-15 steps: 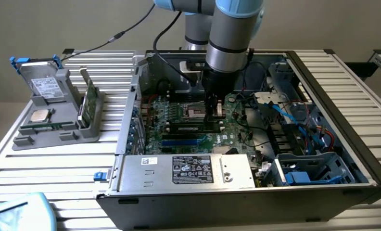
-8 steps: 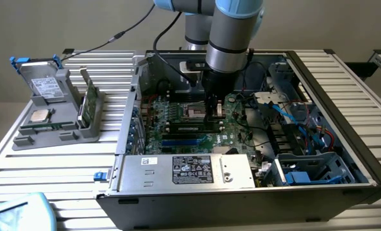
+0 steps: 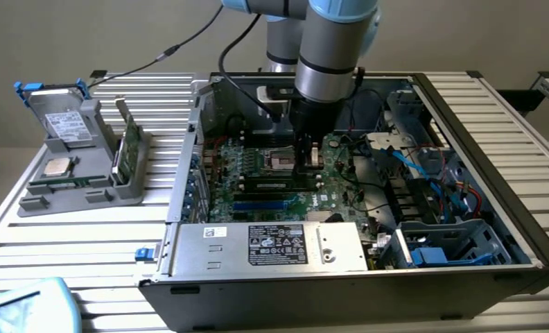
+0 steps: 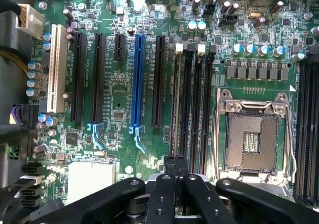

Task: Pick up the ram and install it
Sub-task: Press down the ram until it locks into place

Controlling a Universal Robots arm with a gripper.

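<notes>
Slatted metal surface (image 3: 89,229) carries an open computer case (image 3: 349,284). Pincer (image 4: 175,160) is fully shut, holding nothing, tips over the motherboard (image 4: 124,84) at the near end of the memory slots (image 4: 192,99). Ram (image 3: 127,149) stands in the grey holder (image 3: 80,187) outside the case, well apart from the pincer.

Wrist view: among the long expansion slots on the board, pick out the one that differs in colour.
The blue slot, standing between black slots on either side. The slot at the far end of the row is white; every other long one there is black.
</notes>
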